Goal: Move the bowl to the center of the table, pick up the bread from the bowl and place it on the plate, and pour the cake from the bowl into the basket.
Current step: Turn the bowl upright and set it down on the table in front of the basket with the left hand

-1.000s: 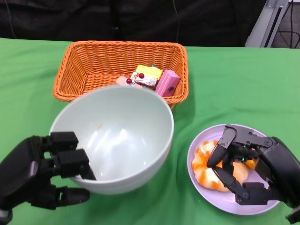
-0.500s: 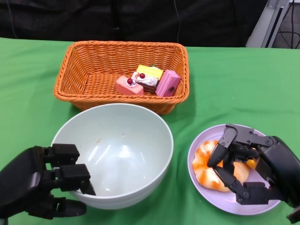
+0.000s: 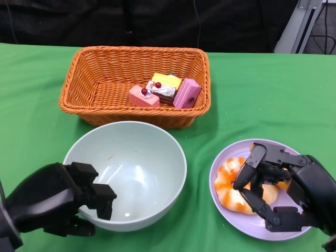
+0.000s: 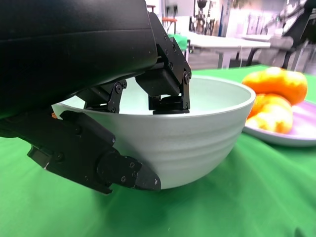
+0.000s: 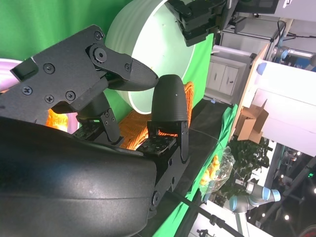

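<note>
- One pale green bowl (image 3: 126,173) stands upright on the green table (image 3: 262,94), near centre, just in front of the basket; its inside looks empty.
- The left hand (image 3: 55,202) grips the bowl's near-left rim, fingers inside, thumb outside (the left wrist view confirms).
- One orange basket (image 3: 89,79) at the far side holds four cake pieces (image 3: 165,89).
- One purple plate (image 3: 226,210), near right, carries the bread (image 3: 231,186), partly hidden.
- The right hand (image 3: 283,189) hovers over the bread, fingers closed, holding nothing.
</note>
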Action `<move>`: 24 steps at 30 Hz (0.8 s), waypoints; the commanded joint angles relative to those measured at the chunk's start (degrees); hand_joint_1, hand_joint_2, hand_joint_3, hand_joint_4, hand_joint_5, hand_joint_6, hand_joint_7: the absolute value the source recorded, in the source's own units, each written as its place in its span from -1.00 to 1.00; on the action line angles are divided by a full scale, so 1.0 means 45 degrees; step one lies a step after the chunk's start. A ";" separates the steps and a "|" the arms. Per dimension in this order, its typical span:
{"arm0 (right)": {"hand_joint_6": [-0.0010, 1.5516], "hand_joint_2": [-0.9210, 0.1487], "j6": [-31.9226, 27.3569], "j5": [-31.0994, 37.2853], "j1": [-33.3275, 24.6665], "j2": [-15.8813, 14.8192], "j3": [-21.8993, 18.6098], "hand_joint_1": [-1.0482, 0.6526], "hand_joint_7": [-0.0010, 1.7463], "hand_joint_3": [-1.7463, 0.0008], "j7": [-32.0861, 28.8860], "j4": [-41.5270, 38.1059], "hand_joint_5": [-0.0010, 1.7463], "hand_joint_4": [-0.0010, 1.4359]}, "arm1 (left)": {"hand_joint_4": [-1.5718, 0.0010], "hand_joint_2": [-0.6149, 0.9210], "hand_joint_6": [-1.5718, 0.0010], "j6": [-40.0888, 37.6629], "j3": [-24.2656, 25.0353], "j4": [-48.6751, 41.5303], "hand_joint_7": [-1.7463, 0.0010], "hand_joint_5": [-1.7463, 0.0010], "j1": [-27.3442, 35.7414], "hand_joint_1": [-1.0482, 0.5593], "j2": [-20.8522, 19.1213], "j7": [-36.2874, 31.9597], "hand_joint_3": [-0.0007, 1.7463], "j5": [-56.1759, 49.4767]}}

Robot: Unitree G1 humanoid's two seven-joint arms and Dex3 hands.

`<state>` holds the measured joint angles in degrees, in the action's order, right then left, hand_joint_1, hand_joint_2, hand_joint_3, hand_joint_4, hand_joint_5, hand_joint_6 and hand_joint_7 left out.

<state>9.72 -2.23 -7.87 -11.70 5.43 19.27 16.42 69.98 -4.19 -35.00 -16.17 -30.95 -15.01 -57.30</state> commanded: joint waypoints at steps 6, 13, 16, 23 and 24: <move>-0.22 -0.44 0.0038 -0.0123 0.0013 -0.0089 -0.0095 -0.07 0.74 -0.07 0.0008 0.0158 1.00 0.03 | 0.09 1.00 0.01 -0.1476 -0.1865 0.1497 0.99 0.78 0.0067 -0.27 -0.1804 0.4809 -0.94 0.4520; -0.21 -0.44 0.0166 -0.0116 0.0024 -0.0091 -0.0104 -0.07 0.74 -0.07 0.0048 0.0046 1.00 0.03 | 0.55 1.00 0.54 -0.3645 -0.2429 0.3600 1.00 0.99 0.0697 -0.71 -0.2771 0.8879 -0.91 0.9866; -0.22 -0.44 0.0115 -0.0114 0.0011 -0.0077 -0.0097 -0.07 0.74 -0.07 0.0031 0.0087 1.00 0.03 | 0.63 1.00 0.61 -0.4331 -0.2323 0.4143 1.00 1.00 0.0887 -0.84 -0.2872 0.9753 -0.84 1.0893; -0.21 -0.44 0.0072 -0.0177 0.0002 -0.0065 -0.0090 -0.07 0.74 -0.07 0.0057 0.0099 1.00 0.03 | 0.73 1.00 0.69 -0.8279 -0.2022 0.5373 1.00 1.00 0.1383 -0.95 -0.2687 1.2724 -0.71 1.5309; -0.21 -0.44 0.0084 -0.0148 0.0005 -0.0068 -0.0090 -0.07 0.74 -0.07 0.0045 0.0089 1.00 0.03 | 0.72 1.00 0.69 -0.8869 -0.1905 0.5546 0.99 0.99 0.1424 -0.95 -0.2633 1.3132 -0.69 1.5907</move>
<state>9.96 -2.20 -7.82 -11.70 5.41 19.48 16.39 33.88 -14.02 -11.25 -10.49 -42.48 41.07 10.20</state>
